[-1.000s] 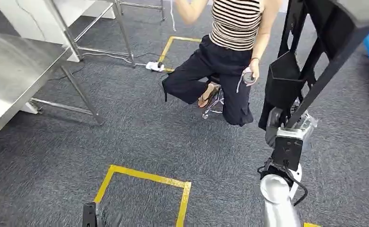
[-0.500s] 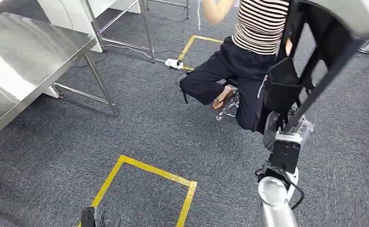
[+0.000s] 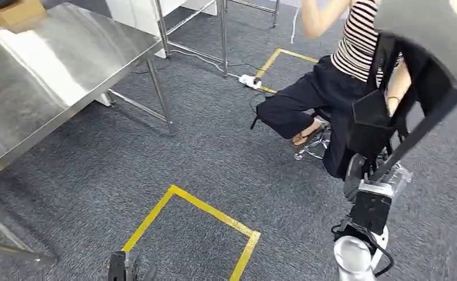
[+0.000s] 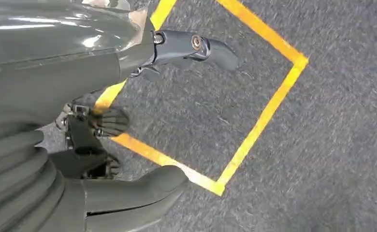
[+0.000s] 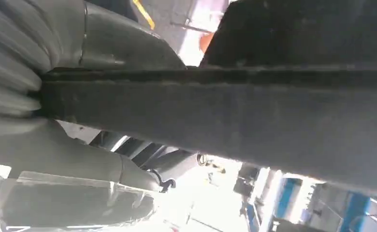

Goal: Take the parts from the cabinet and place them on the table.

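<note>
The left hand point(image 4: 123, 121) hung low over the grey carpet point(image 3: 191, 158), its thick thumb and dark fingers spread apart with nothing between them; in the head view only a dark scrap of it point(image 3: 118, 269) showed, cut off by the frame. Beneath it lay a square of yellow tape point(image 3: 194, 225), one side cut off.

The right arm was raised, and the right hand point(image 3: 369, 175) was clamped on a large black part point(image 3: 425, 76), a flat angular piece carried high; its upper end ran out of the frame. In the right wrist view the part point(image 5: 254, 111) crossed as a dark blurred bar that hid most of the fingers.

Behind the part a person point(image 3: 331, 88) sat on a stool, partly hidden by it. Further left stood the steel table point(image 3: 44, 88), its near end cut off, with a cardboard box point(image 3: 15, 12) at its far corner, barely in view. A white power strip point(image 3: 250, 81) lay on the carpet beyond.
</note>
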